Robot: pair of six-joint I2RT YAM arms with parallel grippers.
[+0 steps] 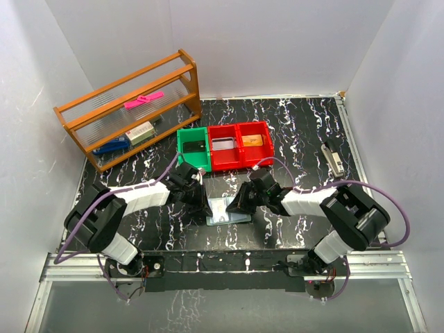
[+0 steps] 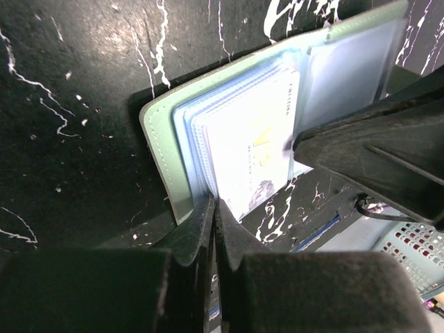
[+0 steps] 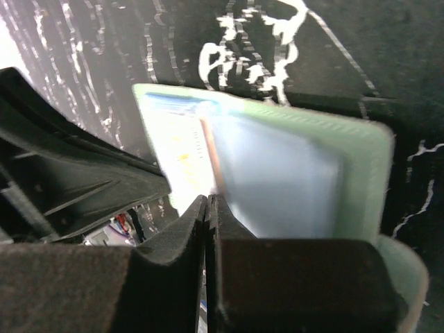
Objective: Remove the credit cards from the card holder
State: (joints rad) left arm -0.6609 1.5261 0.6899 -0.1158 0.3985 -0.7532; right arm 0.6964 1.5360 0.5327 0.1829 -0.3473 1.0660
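— Which step?
— Getting hold. My left gripper [image 2: 215, 208] and right gripper [image 3: 208, 205], both pressed together, flank the open pale-blue, green-edged bifold card holder [image 2: 173, 125]. The whitish flat credit cards [image 2: 250, 152] sit sleeved. Next, I judge: pinch one card's edge.

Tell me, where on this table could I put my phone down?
Bare tabletop lies behind the red bins and between them and the small grey object at right. The middle is crowded: the left gripper and right gripper meet at the card holder, with the green bin close behind.
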